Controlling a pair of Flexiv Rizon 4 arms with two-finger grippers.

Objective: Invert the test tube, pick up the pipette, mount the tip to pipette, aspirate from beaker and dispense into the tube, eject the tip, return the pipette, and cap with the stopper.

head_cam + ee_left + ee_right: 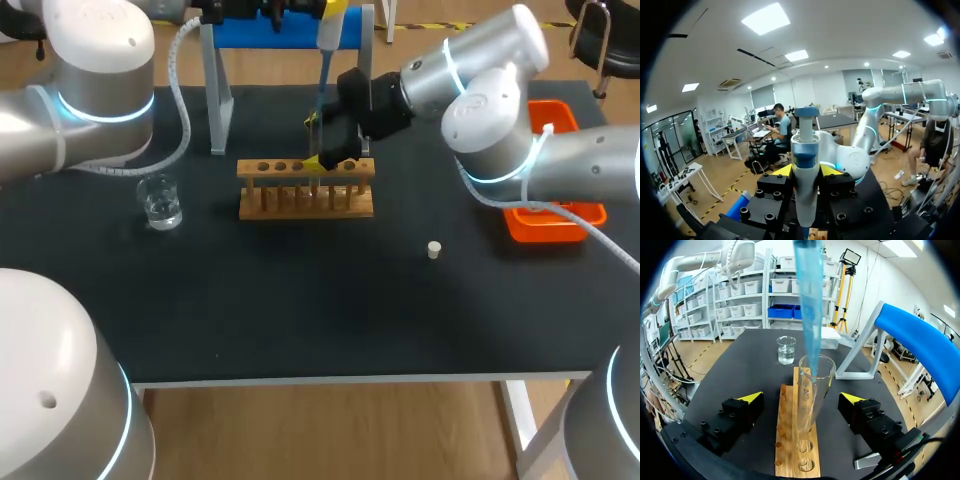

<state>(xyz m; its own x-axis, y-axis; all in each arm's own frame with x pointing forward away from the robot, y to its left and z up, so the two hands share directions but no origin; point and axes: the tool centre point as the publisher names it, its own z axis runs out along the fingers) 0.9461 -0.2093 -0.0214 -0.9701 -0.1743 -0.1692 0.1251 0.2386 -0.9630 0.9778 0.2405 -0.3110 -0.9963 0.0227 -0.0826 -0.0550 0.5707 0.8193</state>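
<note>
- The left hand (806,171) is closed on the pipette (805,165), with a yellow-tipped finger pressed to each side of its white body. The blue plunger end sticks out past the fingers.
- In the head view the pipette hangs upright above the back of the wooden rack (305,200), in front of the blue-topped stand (275,30).
- A long blue tip (809,300) is mounted on the pipette. Its narrow end reaches down into the open mouth of the test tube (812,385).
- The test tube stands upright, mouth up, in a hole of the rack, about midway along the worktop (300,300).
- The right hand (802,399) is spread wide, one finger on each side of the rack and tube. Both fingers stand well apart from the glass and grip nothing.
- Whether there is liquid in the tube cannot be told.
- The beaker (160,202), holding clear liquid, stands on the worktop near the rack's left end and apart from it.
- The small pale stopper (434,250) lies alone on the worktop in front of the rack and to its right.
- An orange tray (555,225) sits at the worktop's right edge, partly under the right arm.
</note>
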